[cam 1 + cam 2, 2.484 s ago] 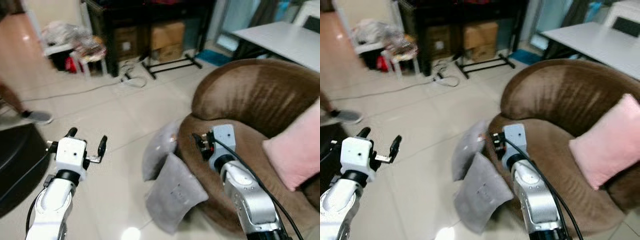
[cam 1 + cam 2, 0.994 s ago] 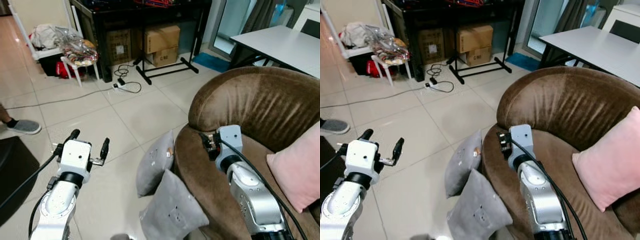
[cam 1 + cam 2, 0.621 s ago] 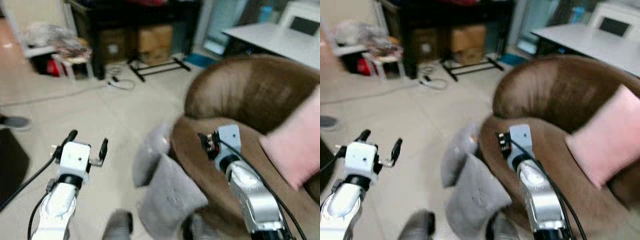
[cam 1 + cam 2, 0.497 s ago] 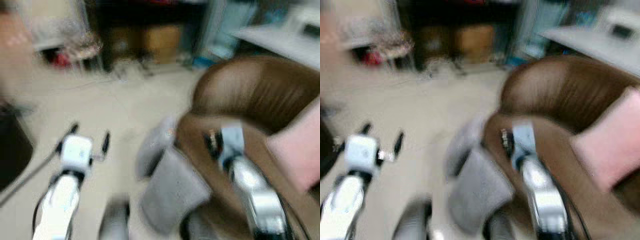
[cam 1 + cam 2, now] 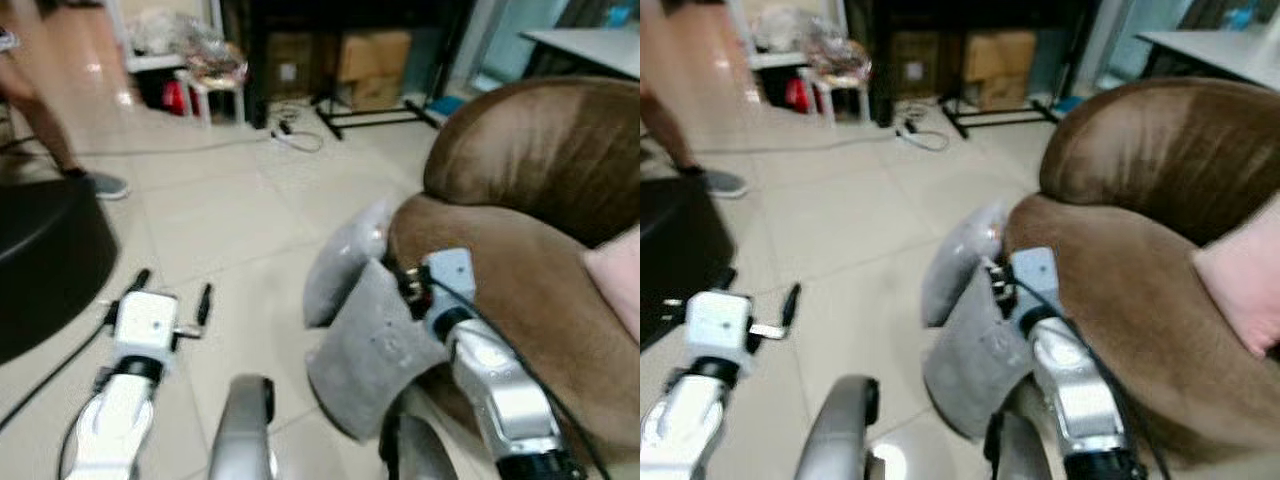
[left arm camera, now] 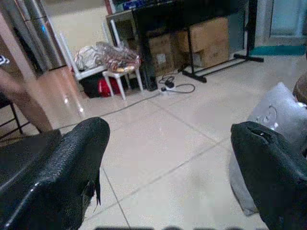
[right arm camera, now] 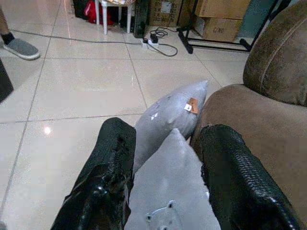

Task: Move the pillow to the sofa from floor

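Two grey pillows stand on the tiled floor, leaning on the front of the brown sofa. The nearer pillow is in front of the farther one. My right gripper hovers over the sofa's front edge, just above the nearer pillow. It is open, with nothing between its fingers. My left gripper is open over bare floor, well left of the pillows. The farther pillow also shows in the left wrist view. A pink pillow lies on the sofa seat.
A black round seat sits at the left. A person's leg and grey shoe are beyond it. A cable and power strip lie on the floor before a dark shelf with boxes. My own legs show at the bottom.
The camera has swung and tipped down, so the pillows and sofa sit nearer and my legs show. A person's leg now sits higher, in the upper left. Both grippers have moved lower.
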### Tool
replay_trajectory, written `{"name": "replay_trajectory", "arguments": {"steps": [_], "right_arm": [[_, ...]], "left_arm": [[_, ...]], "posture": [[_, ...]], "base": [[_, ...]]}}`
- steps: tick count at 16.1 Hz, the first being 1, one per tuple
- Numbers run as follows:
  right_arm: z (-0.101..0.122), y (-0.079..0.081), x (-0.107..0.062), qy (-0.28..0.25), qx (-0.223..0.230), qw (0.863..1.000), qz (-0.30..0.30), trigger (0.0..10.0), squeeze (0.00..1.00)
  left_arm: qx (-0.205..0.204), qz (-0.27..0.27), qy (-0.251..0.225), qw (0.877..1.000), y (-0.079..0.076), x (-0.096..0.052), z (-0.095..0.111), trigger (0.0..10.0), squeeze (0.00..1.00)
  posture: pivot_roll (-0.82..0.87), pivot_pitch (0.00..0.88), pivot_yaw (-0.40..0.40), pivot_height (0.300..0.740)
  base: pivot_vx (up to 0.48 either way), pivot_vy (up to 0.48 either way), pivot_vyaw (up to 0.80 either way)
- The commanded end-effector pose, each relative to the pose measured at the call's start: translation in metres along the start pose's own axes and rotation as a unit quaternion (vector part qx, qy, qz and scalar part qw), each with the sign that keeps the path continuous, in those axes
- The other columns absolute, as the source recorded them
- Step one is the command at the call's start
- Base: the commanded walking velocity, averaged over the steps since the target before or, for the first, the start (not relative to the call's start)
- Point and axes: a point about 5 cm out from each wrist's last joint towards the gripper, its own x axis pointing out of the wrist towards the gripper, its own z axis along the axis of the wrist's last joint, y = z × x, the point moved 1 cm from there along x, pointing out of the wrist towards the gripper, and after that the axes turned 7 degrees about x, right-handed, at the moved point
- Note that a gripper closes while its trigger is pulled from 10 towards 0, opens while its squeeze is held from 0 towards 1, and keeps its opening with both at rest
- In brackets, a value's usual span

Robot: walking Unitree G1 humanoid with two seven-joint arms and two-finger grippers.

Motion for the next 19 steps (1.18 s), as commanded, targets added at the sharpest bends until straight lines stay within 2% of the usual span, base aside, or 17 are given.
{"name": "replay_trajectory", "arguments": {"steps": [1,19], "right_arm": [[0.007,-0.0088,-0.0003,-0.01,-0.01,1.0,-0.014,10.0,0.0],[0.0073,-0.009,0.0005,-0.015,-0.013,1.0,-0.009,10.0,0.0]], "left_arm": [[-0.007,-0.008,-0.017,1.0,-0.0046,0.0046,0.0081,10.0,0.0],[-0.011,-0.012,-0.018,1.0,-0.0048,0.0045,0.0073,10.0,0.0]], "posture": [[0.06,0.005,-0.075,0.605],[0.07,0.0,-0.077,0.605]], "base": [[0.262,0.0,0.0],[0.264,0.0,0.0]]}}
